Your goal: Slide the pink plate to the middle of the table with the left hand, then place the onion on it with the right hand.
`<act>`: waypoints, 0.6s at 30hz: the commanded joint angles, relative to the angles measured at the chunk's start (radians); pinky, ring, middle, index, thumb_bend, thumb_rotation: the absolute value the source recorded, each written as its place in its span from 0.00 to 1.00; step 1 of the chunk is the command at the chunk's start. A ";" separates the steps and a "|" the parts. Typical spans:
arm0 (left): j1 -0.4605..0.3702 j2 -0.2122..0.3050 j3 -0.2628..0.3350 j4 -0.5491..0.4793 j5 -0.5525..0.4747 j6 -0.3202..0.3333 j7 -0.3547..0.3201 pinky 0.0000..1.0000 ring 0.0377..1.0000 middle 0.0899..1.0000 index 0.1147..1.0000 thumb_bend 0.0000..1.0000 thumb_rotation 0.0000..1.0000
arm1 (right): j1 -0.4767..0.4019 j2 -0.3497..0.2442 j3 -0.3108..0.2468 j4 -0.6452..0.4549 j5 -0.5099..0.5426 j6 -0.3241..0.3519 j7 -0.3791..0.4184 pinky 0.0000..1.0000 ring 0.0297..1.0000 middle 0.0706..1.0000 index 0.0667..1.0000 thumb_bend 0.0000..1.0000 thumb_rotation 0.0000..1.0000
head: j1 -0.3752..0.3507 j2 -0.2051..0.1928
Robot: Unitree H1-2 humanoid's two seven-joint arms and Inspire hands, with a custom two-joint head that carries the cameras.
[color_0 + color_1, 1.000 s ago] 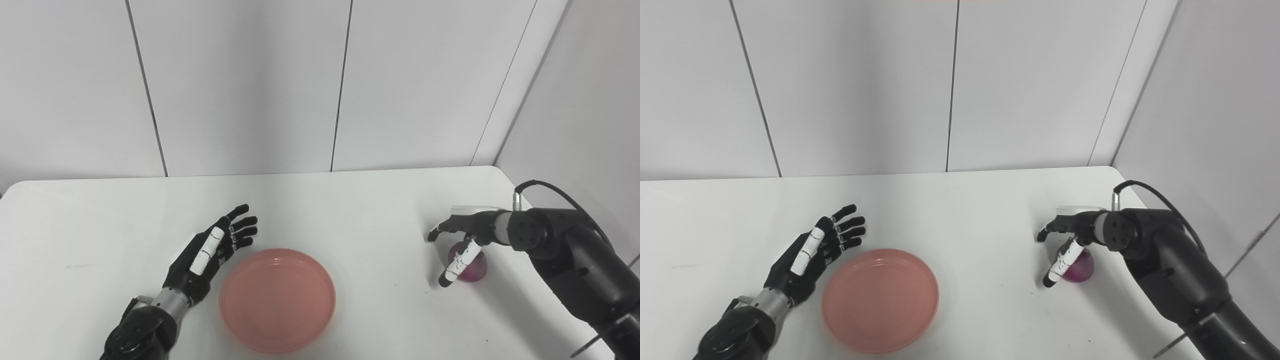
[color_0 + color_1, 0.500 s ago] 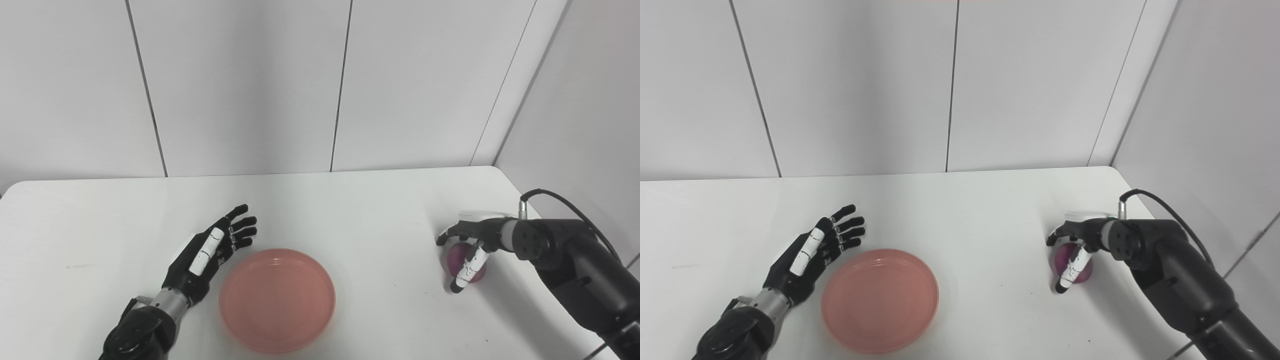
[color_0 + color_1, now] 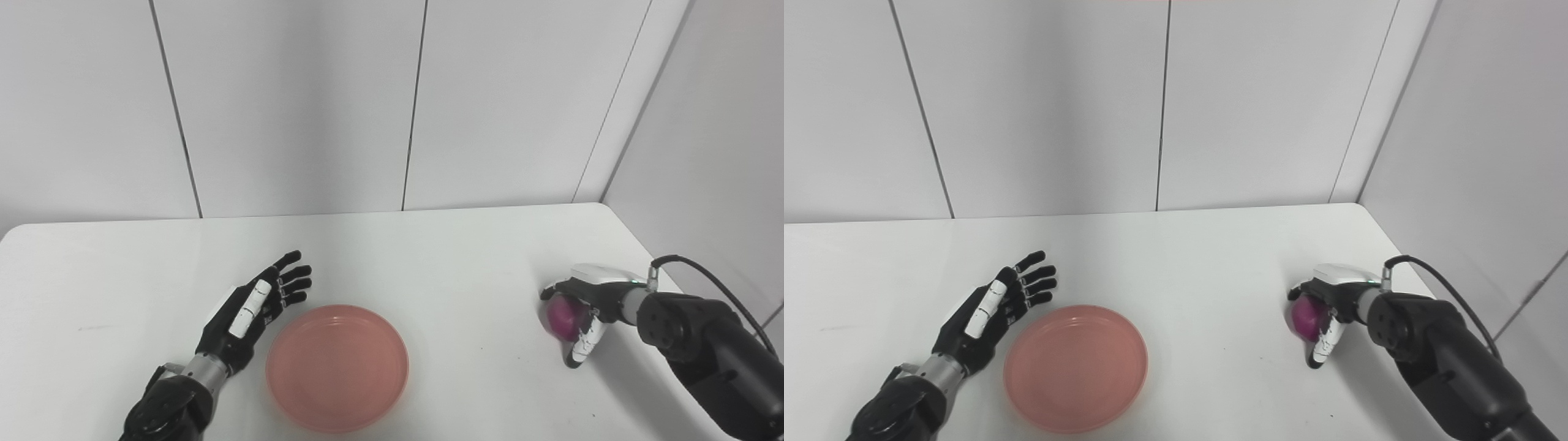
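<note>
White paneled walls behind, plain white counter (image 3: 429, 257) up front. Pink plate (image 3: 337, 366) sits flat near the middle, so the slide looks done, and the left hand (image 3: 254, 306) rests just beside its left rim with fingers spread, holding nothing. Over on the right, well apart from the plate, the right hand (image 3: 585, 306) has its fingers curled around the onion (image 3: 562, 315), presumably to carry it over. Onion's basically round, so I can't tell any long axis or which way it points.

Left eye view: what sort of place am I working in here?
Probably a lab or test cell, not a kitchen: a bare white table, plain white panelled walls, and only a pink plate and an onion.
</note>
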State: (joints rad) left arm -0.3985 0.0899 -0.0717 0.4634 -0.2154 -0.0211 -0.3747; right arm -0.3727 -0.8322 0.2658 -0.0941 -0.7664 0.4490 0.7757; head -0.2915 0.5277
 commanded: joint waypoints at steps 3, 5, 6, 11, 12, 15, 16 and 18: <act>0.062 0.012 -0.006 0.056 0.023 0.076 0.011 0.85 0.84 0.83 0.85 0.81 0.82 | -0.010 -0.018 -0.006 -0.014 -0.018 0.003 -0.014 0.67 0.89 0.94 0.87 1.00 0.09 | 0.000 0.001; 0.062 0.012 -0.006 0.057 0.023 0.076 0.010 0.85 0.84 0.83 0.85 0.81 0.82 | -0.010 -0.017 -0.001 -0.016 -0.023 0.008 -0.007 0.66 0.88 0.94 0.86 1.00 0.08 | 0.002 0.001; 0.062 0.012 -0.006 0.059 0.022 0.075 0.009 0.85 0.84 0.84 0.86 0.81 0.82 | -0.011 -0.016 -0.001 -0.017 -0.025 0.010 -0.005 0.67 0.88 0.94 0.87 1.00 0.08 | 0.002 0.001; 0.058 0.010 -0.006 0.076 0.021 0.066 0.006 0.86 0.85 0.84 0.85 0.82 0.82 | -0.005 -0.009 -0.002 -0.012 -0.028 0.002 -0.025 0.64 0.86 0.92 0.85 1.00 0.09 | 0.003 -0.001; 0.058 0.010 -0.006 0.074 0.022 0.068 0.008 0.86 0.85 0.84 0.85 0.81 0.82 | -0.002 -0.006 -0.007 -0.010 -0.025 -0.003 -0.036 0.64 0.85 0.92 0.85 1.00 0.09 | 0.003 -0.001; 0.059 0.010 -0.006 0.076 0.022 0.066 0.008 0.86 0.85 0.84 0.85 0.81 0.82 | 0.010 0.003 -0.017 -0.006 -0.021 -0.029 -0.082 0.61 0.81 0.88 0.82 1.00 0.08 | 0.004 -0.001; 0.059 0.011 -0.006 0.079 0.023 0.063 0.007 0.85 0.85 0.84 0.85 0.81 0.82 | 0.013 0.004 -0.018 -0.005 -0.020 -0.036 -0.094 0.60 0.80 0.87 0.82 1.00 0.07 | 0.004 -0.001; 0.058 0.011 -0.005 0.086 0.023 0.059 0.006 0.84 0.84 0.84 0.85 0.82 0.82 | 0.021 0.007 -0.023 0.002 -0.015 -0.055 -0.124 0.60 0.79 0.84 0.80 0.99 0.07 | 0.004 -0.001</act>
State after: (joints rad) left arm -0.3998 0.0897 -0.0718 0.4689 -0.2154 -0.0253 -0.3748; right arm -0.3483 -0.8102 0.2549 -0.0916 -0.7855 0.4265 0.6791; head -0.2884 0.5262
